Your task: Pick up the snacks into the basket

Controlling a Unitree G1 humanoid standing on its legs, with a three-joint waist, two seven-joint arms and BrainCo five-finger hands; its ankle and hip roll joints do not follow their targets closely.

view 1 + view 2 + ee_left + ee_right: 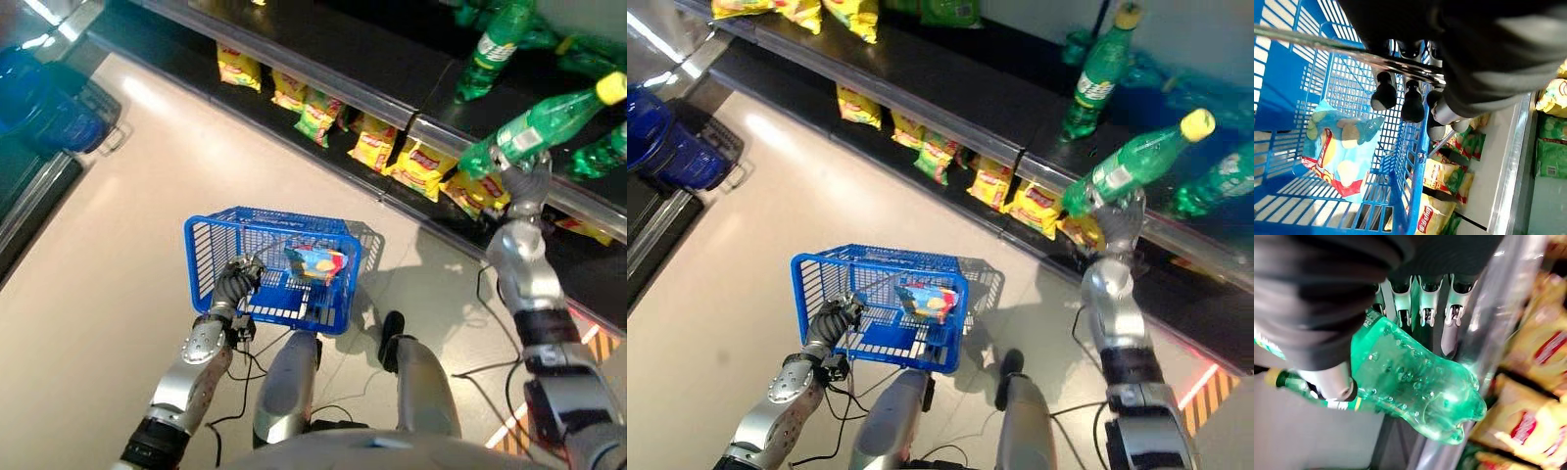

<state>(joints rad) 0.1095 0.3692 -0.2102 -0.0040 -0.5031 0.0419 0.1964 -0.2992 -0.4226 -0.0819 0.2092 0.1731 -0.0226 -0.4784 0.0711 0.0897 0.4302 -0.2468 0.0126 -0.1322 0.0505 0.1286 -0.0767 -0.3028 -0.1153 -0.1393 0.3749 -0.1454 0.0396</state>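
A blue wire basket [211,240] hangs over the floor with a light-blue snack bag [315,261] lying inside it. My left hand [238,277] is curled round the basket's metal handle [1327,46]. My right hand [526,183] is raised at the shelf edge, with its fingers [1425,303] and thumb wrapped round a green soda bottle [549,119] with a yellow cap, held tilted in front of the shelf. Yellow snack bags [421,168] lie in a row on the low shelf below that hand.
More green bottles [1097,83] stand and lie on the dark upper shelf [950,83]. Yellow and green snack bags [315,116] line the lower shelf. A stack of blue baskets [44,98] stands at the far left. The beige floor [127,196] is open around the basket.
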